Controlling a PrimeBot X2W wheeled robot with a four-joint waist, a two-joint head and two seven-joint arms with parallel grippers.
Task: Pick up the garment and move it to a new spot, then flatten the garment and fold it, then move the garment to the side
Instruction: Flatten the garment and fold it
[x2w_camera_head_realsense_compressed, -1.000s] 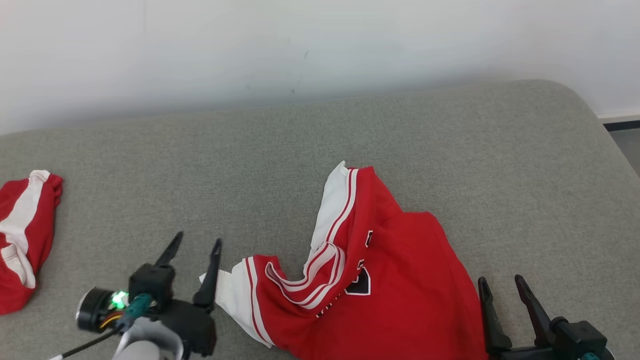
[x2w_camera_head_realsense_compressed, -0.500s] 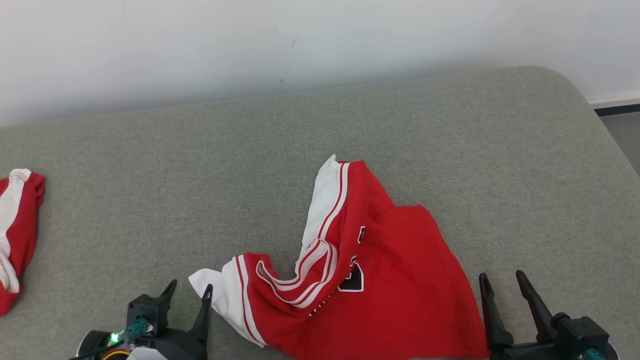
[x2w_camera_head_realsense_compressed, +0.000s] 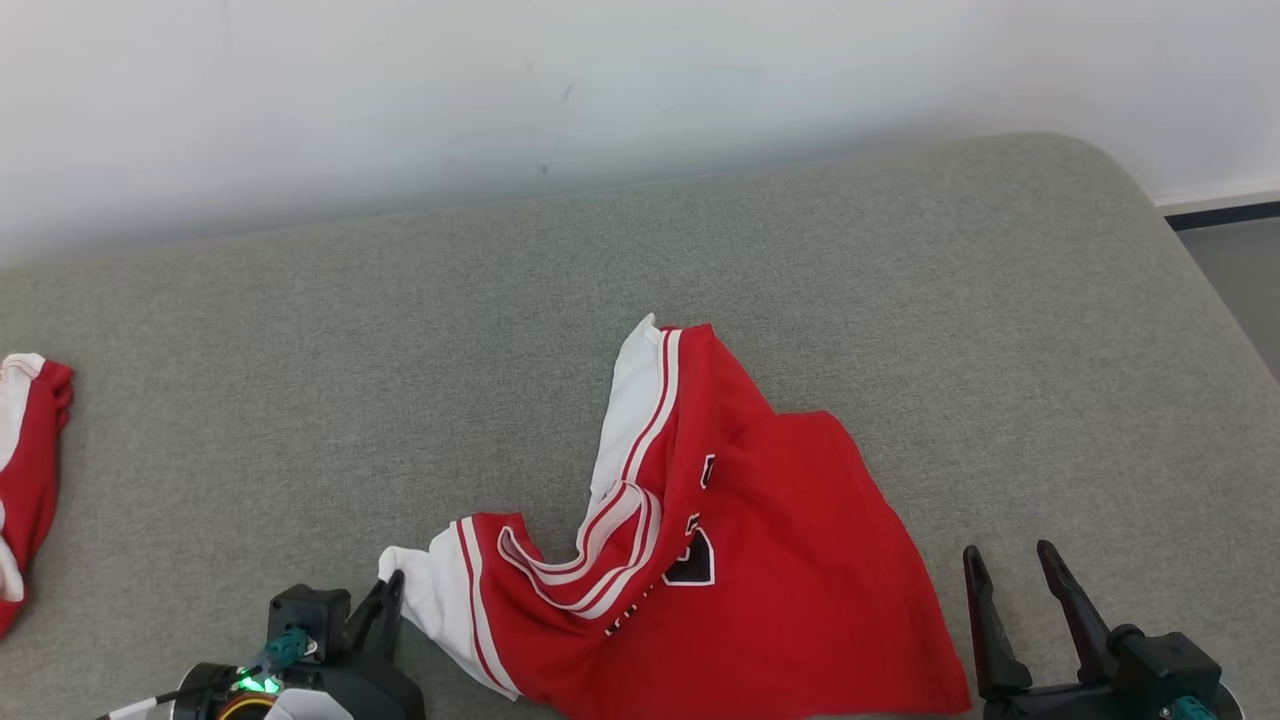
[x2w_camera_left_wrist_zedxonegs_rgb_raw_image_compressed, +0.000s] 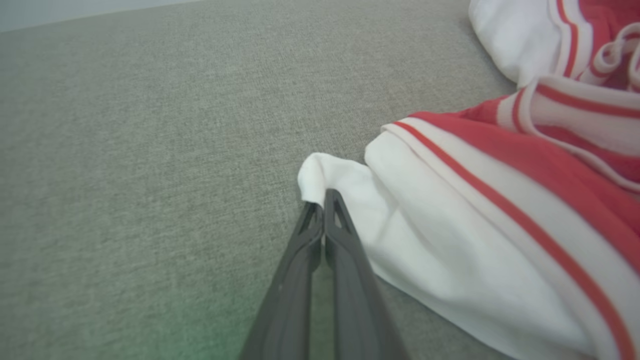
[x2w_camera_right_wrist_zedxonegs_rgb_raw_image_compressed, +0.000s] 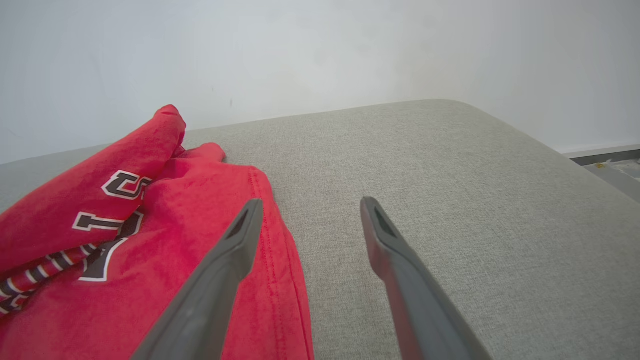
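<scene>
Filling most of head view: grey cushion (x2w_camera_head_realsense_compressed: 300, 400), flat, backed by pale wall (x2w_camera_head_realsense_compressed: 600, 80); lying crumpled at centre-front of it, red jersey-type garment (x2w_camera_head_realsense_compressed: 790, 590) w/ white striped trim & dark lettering, one white-edged flap up toward wall, another out toward robot's left; resting well apart at far left edge, second red-and-white cloth (x2w_camera_head_realsense_compressed: 30, 470); looks light, soft, floppy, prob. a bit slick; no breakage risk but likely to sag & bunch when lifted; best taken at corners or hems, two spread pts, not mid-body; right gripper (x2w_camera_head_realsense_compressed: 1006, 552) spread wide, empty, just beside garment's right hem; left gripper (x2w_camera_head_realsense_compressed: 390, 585) pinched shut on white sleeve corner (x2w_camera_left_wrist_zedxonegs_rgb_raw_image_compressed: 325, 172), tips together on cloth edge; good hold pt but thin, so could slip if tugged fast.
</scene>
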